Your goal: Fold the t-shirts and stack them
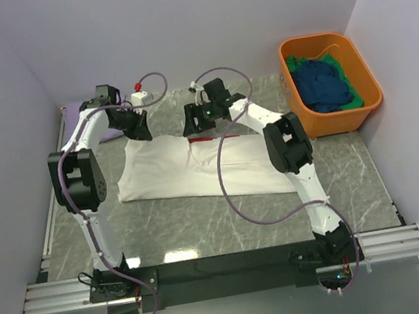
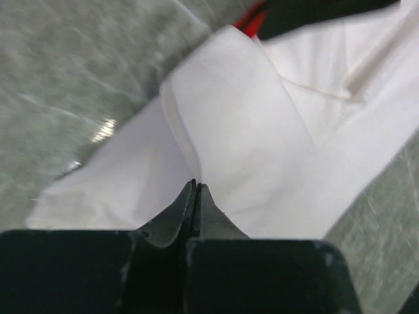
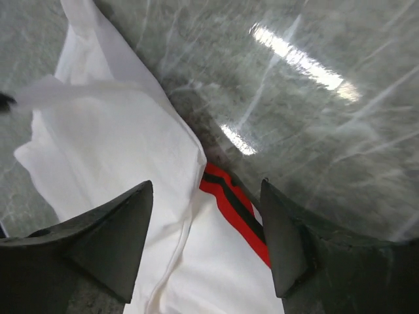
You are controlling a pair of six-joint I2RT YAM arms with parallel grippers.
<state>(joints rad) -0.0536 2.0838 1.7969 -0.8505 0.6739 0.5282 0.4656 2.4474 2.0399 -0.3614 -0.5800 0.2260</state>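
The large white t-shirt lies spread on the table's middle, with a strip of its red panel showing at the far edge. My left gripper is at its far left corner; in the left wrist view the jaws are shut, and a crease in the white cloth runs into the tips. My right gripper hangs open over the far edge, with white cloth and the red strip between its fingers. Dark blue and green shirts lie in the tub. The lavender shirt peeks out behind the left arm.
The orange tub stands at the back right corner. A small white part with a red top sits on my left gripper. Purple cables loop over the shirt. Walls close in the left, back and right sides.
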